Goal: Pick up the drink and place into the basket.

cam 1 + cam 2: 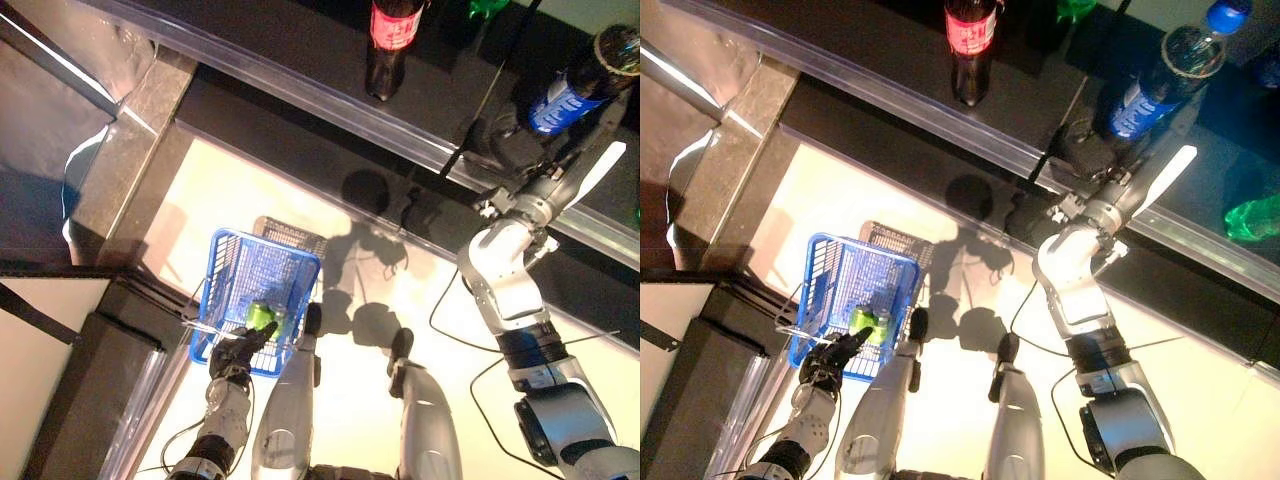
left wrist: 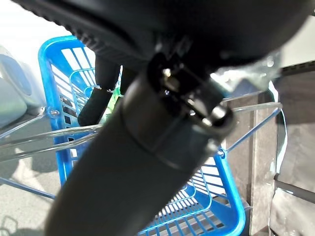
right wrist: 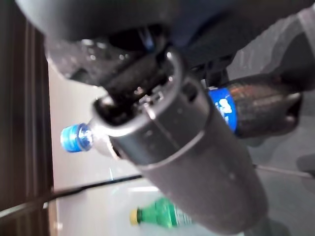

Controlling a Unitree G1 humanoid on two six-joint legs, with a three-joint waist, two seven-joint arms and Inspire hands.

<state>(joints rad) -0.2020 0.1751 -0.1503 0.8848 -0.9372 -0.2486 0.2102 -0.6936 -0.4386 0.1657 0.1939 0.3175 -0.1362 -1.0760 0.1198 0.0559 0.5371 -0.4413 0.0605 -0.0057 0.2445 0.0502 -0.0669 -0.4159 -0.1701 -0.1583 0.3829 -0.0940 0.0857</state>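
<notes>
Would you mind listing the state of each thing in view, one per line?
Blue basket: hanging from the left hand, already holding a green bottle.
Blue-label bottle: upright on the shelf, right hand at it; grip unclear.
Red-label bottle: upright, untouched.
Green bottle on shelf: upright.

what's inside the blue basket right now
A green drink lies inside the blue basket, with the left robot hand at the basket's near rim, partly covering it. The basket floor under the drink is hidden.
</notes>
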